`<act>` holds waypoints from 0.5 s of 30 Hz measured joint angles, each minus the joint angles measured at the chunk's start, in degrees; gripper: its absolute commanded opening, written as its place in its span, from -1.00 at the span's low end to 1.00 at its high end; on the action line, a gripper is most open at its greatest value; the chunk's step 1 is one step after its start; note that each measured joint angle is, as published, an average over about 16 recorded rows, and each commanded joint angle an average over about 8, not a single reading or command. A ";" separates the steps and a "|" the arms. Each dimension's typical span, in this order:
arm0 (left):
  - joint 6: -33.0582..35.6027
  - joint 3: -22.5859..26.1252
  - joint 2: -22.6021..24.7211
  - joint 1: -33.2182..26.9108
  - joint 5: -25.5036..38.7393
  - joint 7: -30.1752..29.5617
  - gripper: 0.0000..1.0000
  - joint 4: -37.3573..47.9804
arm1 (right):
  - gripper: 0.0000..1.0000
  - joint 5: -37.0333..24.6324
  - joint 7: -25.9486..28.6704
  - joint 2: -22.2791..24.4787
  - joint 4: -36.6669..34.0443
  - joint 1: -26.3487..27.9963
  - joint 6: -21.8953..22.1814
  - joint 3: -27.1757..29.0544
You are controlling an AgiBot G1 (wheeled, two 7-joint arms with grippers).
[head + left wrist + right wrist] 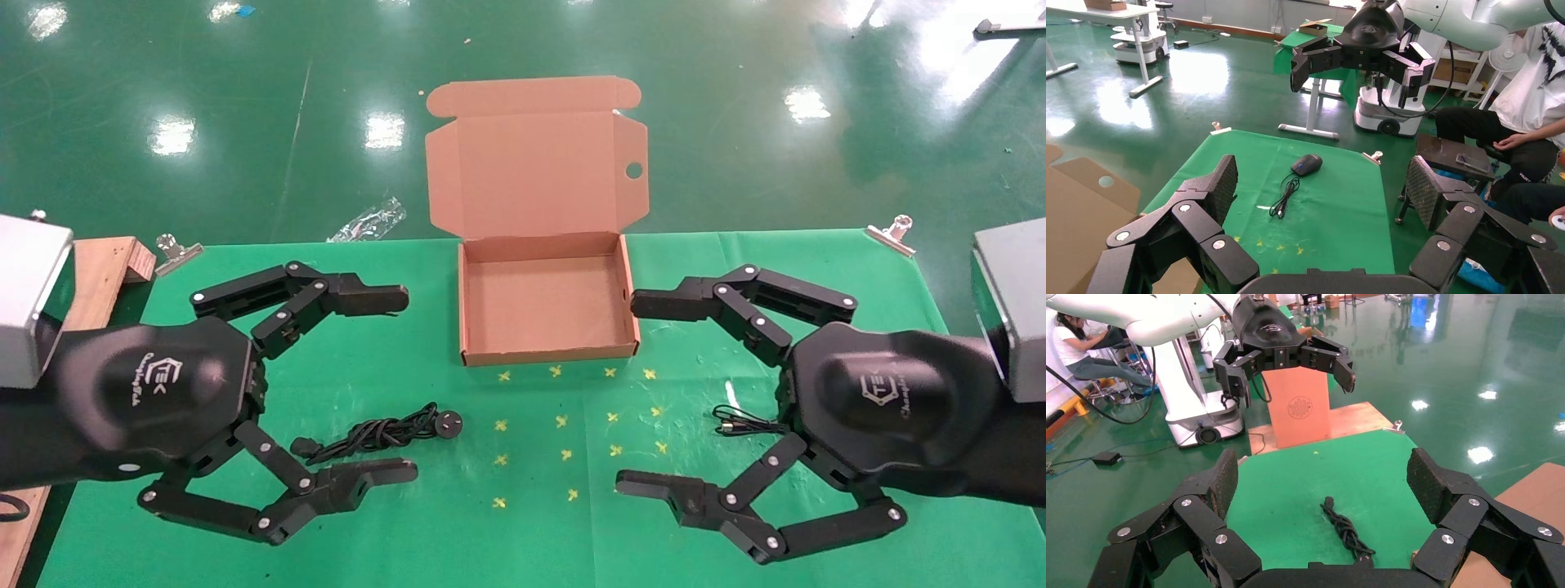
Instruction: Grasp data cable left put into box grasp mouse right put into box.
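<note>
Brown cardboard, bare inside: box (546,304) at the far middle of the green table (458,523), lid flap standing up behind it, nothing in it yet. So no part of the task done, judging from this; both pickups and both placements left.

Cable (377,432) lying on the cloth in a twisted black bundle, near the left gripper (400,384) and roughly below the gap between its fingers, round plug end toward the table's middle. Not touched. Left jaws spread wide, holding nothing, hovering above the table on the box's left.

Mouse (1307,164) on the right part of the table, seen plainly only from the left wrist, with its thin cord (1286,196) bundled up toward the middle. In the head view mostly hidden under the right arm, only the cord's end showing. Right gripper (628,392) likewise spread wide and empty, level with the left one on the box's other side, high above the mouse's area and apart from it.

Probably the starting pose. First in hand, going by the task's order: lowering the left gripper onto the cable. Box open and reachable for both arms; mouse cord likely to dangle and catch the box rim later.
</note>
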 measured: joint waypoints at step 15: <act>0.00 0.00 0.00 0.00 0.00 0.00 1.00 0.00 | 1.00 0.00 0.00 0.00 0.00 0.00 0.00 0.00</act>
